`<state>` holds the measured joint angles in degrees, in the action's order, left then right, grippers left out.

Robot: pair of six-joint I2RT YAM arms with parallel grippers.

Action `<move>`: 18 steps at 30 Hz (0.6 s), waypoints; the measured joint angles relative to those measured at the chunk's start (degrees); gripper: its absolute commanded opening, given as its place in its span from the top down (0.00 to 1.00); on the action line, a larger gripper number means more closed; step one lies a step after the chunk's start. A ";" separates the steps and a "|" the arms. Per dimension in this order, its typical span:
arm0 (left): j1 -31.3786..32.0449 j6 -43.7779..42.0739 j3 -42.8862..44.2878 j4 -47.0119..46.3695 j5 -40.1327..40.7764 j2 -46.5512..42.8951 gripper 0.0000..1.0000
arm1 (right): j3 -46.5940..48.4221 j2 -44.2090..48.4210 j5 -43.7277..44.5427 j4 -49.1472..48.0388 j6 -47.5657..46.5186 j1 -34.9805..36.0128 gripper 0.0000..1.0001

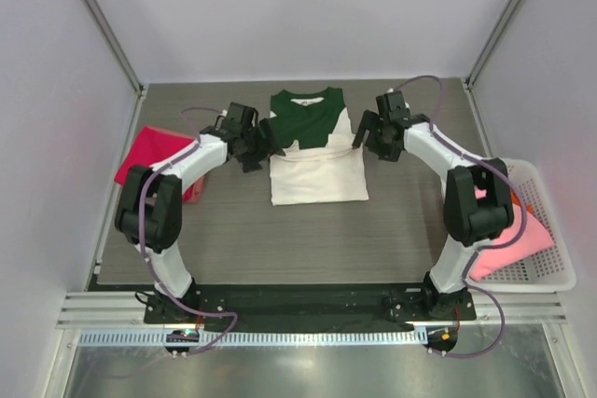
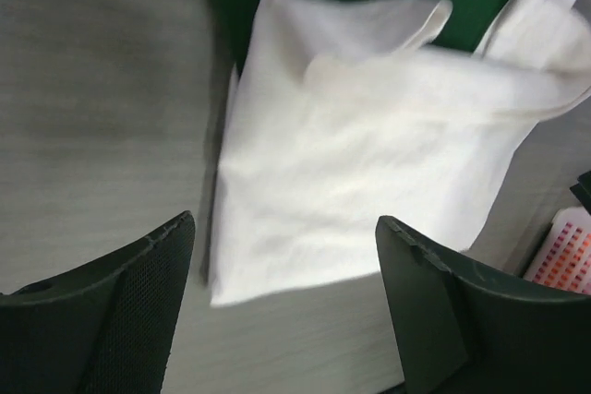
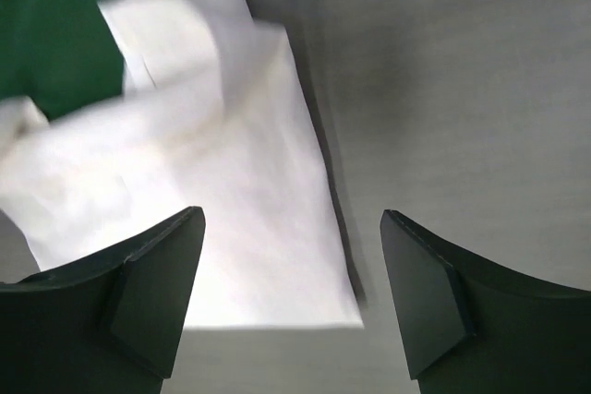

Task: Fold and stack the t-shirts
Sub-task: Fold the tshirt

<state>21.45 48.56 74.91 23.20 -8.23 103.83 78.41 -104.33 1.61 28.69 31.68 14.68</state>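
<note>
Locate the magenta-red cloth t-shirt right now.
Top view: the magenta-red cloth t-shirt lies at the grey table's left edge, left of the left gripper and the cream-and-green t-shirt.

The right arm [image 1: 476,198] hides part of the soft pink shirt [image 1: 527,241] in the white plastic lattice basket [image 1: 536,275], and both wrist views blur the folded cream-white, green-sleeved shirt [image 2: 369,163], cropped at their top edges.

The top view looks steeply down from above the near edge over the grey wood-grain bench [image 1: 373,230]; both wrist views, close, face down onto the same cream-white, green-sleeved cloth t-shirt [image 1: 317,174].
</note>
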 measured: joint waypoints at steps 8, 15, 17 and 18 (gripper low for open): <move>1.81 2.54 -24.98 -4.70 -2.03 -16.81 0.38 | -25.55 20.87 -5.64 -5.33 0.37 0.09 0.44; 5.16 5.03 -31.80 -9.88 -2.97 -18.14 0.53 | -34.14 19.28 -9.57 -10.38 1.44 0.09 0.49; 5.09 5.35 -32.65 -11.13 -2.95 -18.14 0.49 | -35.12 18.62 -10.21 -11.96 1.73 0.09 0.48; 5.09 5.55 -32.96 -11.82 -2.95 -18.08 0.49 | -35.43 18.43 -10.40 -12.52 1.81 0.09 0.49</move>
<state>26.55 54.11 41.95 11.38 -11.18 85.76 42.98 -85.91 -8.80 16.16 33.50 14.76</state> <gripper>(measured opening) 0.498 0.515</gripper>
